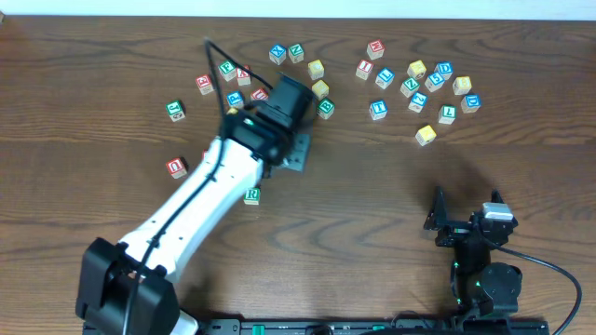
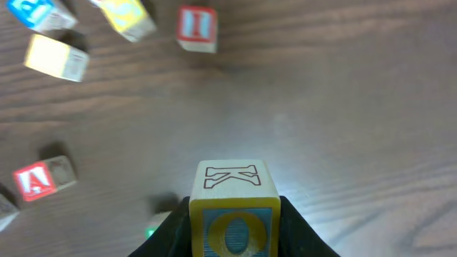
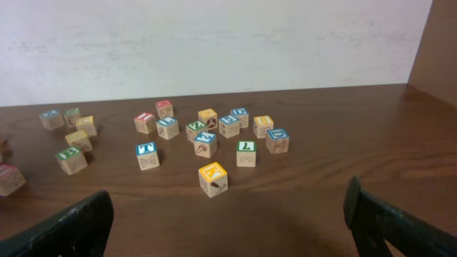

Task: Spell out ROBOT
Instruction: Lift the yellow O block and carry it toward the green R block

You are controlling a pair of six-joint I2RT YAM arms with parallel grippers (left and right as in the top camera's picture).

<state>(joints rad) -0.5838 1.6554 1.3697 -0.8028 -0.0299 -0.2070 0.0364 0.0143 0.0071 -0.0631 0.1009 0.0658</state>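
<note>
My left gripper (image 2: 234, 227) is shut on a wooden cube (image 2: 233, 187) that shows a yellow O on its near face and an outlined K on top, lifted a little above the table. In the overhead view the left gripper (image 1: 296, 154) hangs left of centre, and the held cube is hidden under it. The green-bordered R cube (image 1: 252, 195) lies beside the left forearm. A blue-bordered T cube (image 3: 147, 153) and a yellow-faced cube (image 3: 213, 175) stand ahead of my right gripper (image 3: 228, 228), which is open and holds nothing. The right gripper (image 1: 464, 223) sits low at the right.
Many loose letter cubes are scattered along the far side of the table, with a cluster at the right (image 1: 416, 86) and another behind the left arm (image 1: 235, 76). A red U cube (image 1: 177, 167) lies at the left. A red A cube (image 2: 34, 180) sits near the left gripper.
</note>
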